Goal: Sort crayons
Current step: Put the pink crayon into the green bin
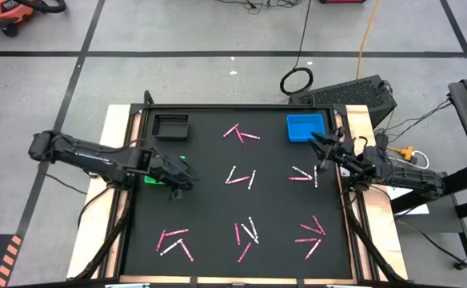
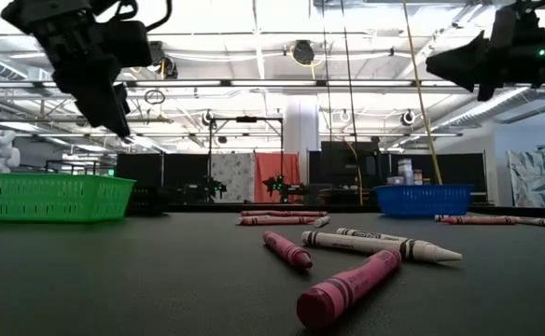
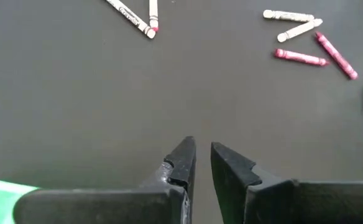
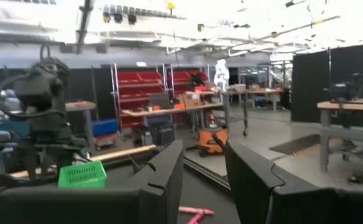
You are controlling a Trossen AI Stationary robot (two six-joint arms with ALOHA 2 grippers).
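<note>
Crayons: pink and white sticks lying loose in small mixed clusters across the black table, evidently awaiting sorting into the green tray and blue tray.

Left gripper: raised clear of the table just beside the green tray, fingers a narrow gap apart, nothing between them. Nearest cluster lies ahead of its tips, apart from them; others farther off.

Right gripper: held aloft just beside the blue tray, fingers apart, empty, probably waiting. A cluster lies near, below it.
</note>
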